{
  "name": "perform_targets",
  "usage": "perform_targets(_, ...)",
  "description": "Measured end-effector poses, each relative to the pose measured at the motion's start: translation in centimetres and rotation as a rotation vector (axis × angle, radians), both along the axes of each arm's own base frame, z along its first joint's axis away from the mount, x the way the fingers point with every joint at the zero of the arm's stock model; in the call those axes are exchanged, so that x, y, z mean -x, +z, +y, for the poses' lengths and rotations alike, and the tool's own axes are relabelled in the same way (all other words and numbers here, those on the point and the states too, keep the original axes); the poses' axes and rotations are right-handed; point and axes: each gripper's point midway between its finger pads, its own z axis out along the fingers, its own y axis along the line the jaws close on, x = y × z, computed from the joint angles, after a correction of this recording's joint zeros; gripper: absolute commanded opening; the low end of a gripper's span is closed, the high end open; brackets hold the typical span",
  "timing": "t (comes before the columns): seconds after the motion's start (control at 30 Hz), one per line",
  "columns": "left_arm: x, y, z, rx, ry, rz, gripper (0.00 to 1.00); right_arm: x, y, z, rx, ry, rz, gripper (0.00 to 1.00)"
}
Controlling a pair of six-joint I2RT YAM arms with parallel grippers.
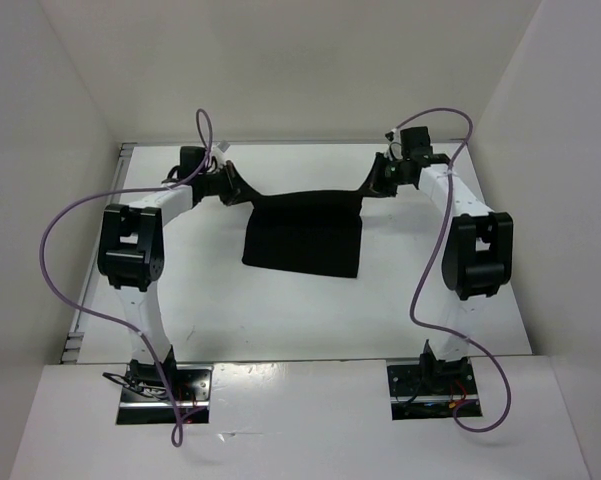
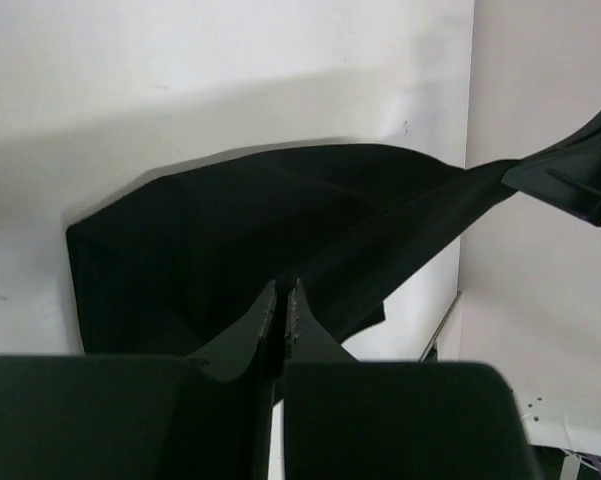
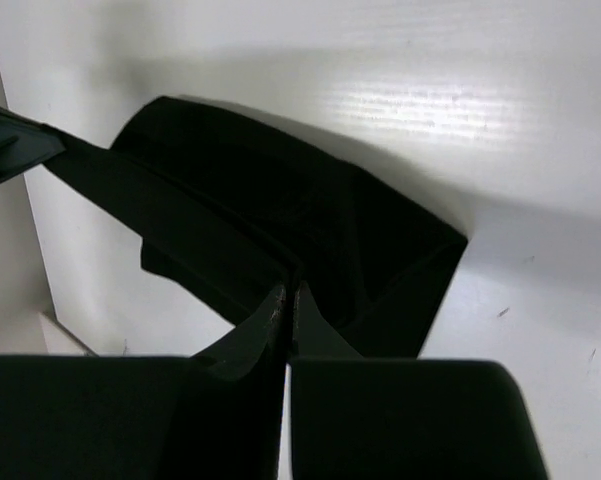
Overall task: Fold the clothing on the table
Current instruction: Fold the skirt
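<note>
The black clothing (image 1: 305, 240) hangs stretched between my two grippers over the far half of the white table (image 1: 280, 320), its top edge taut and its lower part draped onto the tabletop. My left gripper (image 1: 238, 186) is shut on the clothing's left top corner. My right gripper (image 1: 370, 186) is shut on the right top corner. In the left wrist view the fingertips (image 2: 280, 295) pinch the clothing (image 2: 230, 230), which runs off to the other gripper at the right. The right wrist view mirrors this: the gripper (image 3: 288, 297) is closed on the clothing (image 3: 280, 210).
White upright walls (image 1: 50, 150) enclose the table on the left, back and right. Purple cables (image 1: 60, 260) loop beside both arms. The arm bases (image 1: 165, 385) sit at the near edge. A metal edge strip (image 1: 300, 143) runs along the table's far side.
</note>
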Motion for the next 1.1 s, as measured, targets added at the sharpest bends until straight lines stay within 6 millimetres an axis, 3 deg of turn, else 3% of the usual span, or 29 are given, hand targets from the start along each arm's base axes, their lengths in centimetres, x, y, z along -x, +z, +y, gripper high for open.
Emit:
perform_targets(0.2, 1.9, 0.9, 0.1, 0.001, -0.003, -0.006, 0.0, 3.8, -1.2, 0.3, -0.01, 0.02, 0.065, 0.0)
perform_targets(0.5, 4.8, 1.0, 0.3, -0.004, -0.006, 0.009, 0.0, 10.2, -5.4, 2.2, 0.011, 0.088, 0.234, 0.0)
perform_targets(0.93, 10.8, -4.9, -0.1, -0.057, -0.046, 0.19, 0.0, 12.5, -6.9, 2.2, 0.058, 0.094, 0.301, 0.0)
perform_targets(1.1, 12.3, -5.3, 0.4, -0.089, -0.035, 0.229, 0.0, 14.0, -7.5, 2.9, 0.073, 0.124, 0.331, 0.09)
